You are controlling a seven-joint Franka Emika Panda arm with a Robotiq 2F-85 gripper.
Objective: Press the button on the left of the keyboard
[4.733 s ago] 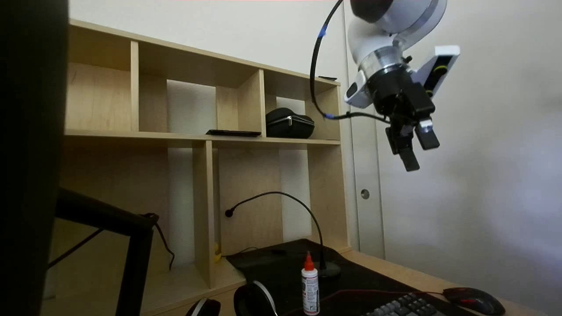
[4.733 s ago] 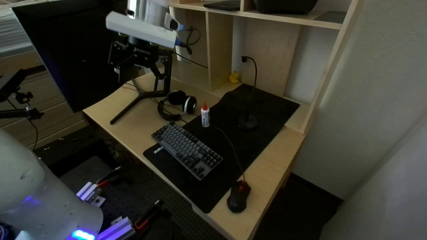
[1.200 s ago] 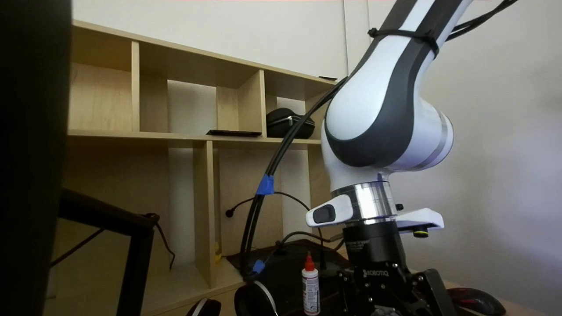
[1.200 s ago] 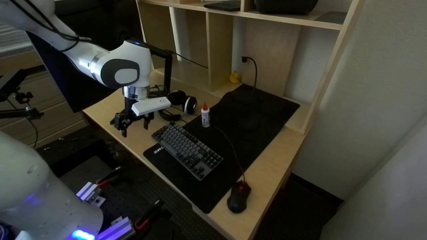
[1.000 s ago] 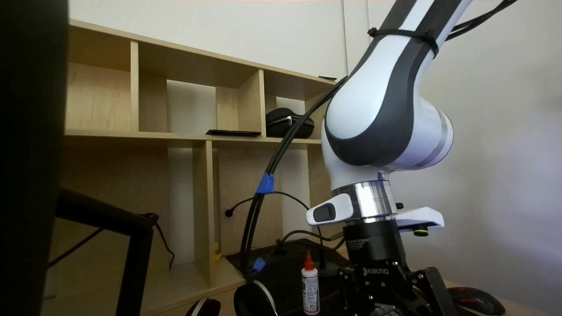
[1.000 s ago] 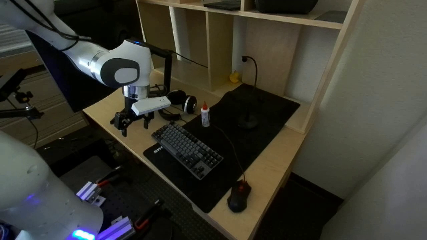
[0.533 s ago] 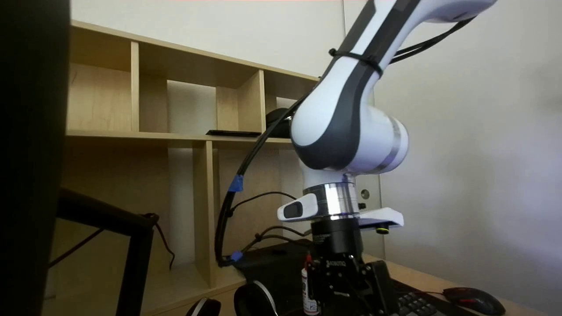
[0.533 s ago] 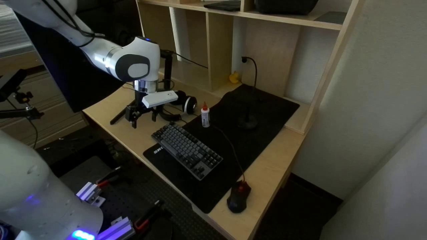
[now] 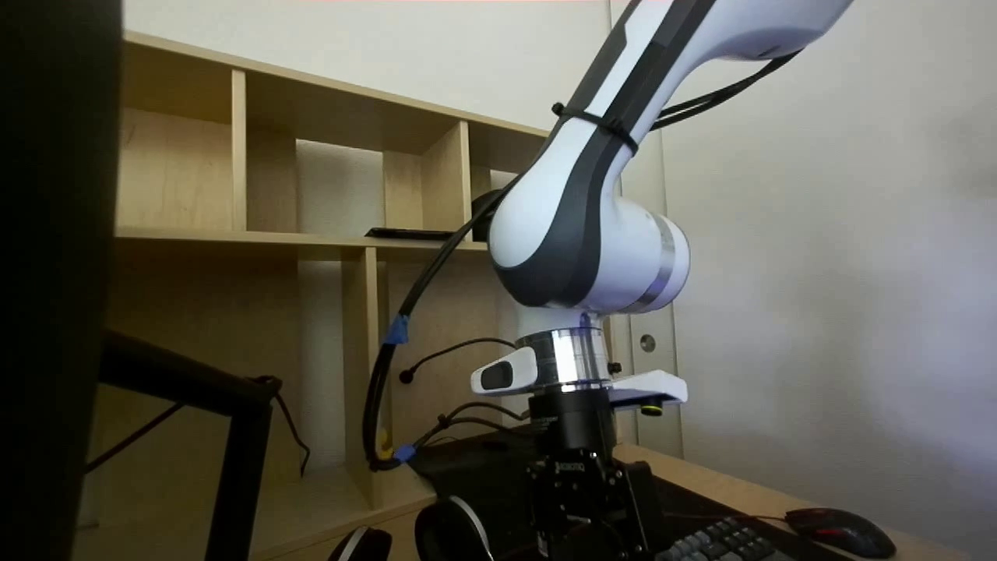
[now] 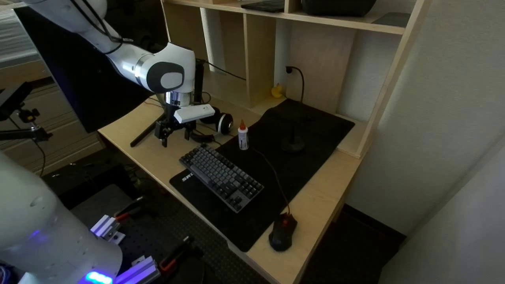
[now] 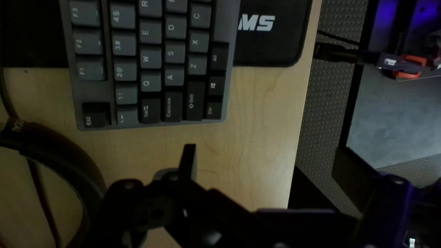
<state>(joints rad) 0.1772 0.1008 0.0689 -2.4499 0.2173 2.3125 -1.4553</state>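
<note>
With the keyboard [image 10: 221, 176] lying on the bench [image 11: 265, 113], partly over the mat [image 10: 296, 169], your pincer [image 10: 175, 141], jaws apart, is shifting beside the keyboard's left end toward the Esc key [image 11: 96, 116], so you are probably lining up, with the press still to come.

Gripper [image 10: 176, 140] downward, jaws wide apart

The pincer [image 10: 176, 140] has open way over the desk [image 11: 262, 137] to the keyboard [image 10: 221, 177], though headphones [image 10: 225, 124] seem close alongside.
</note>
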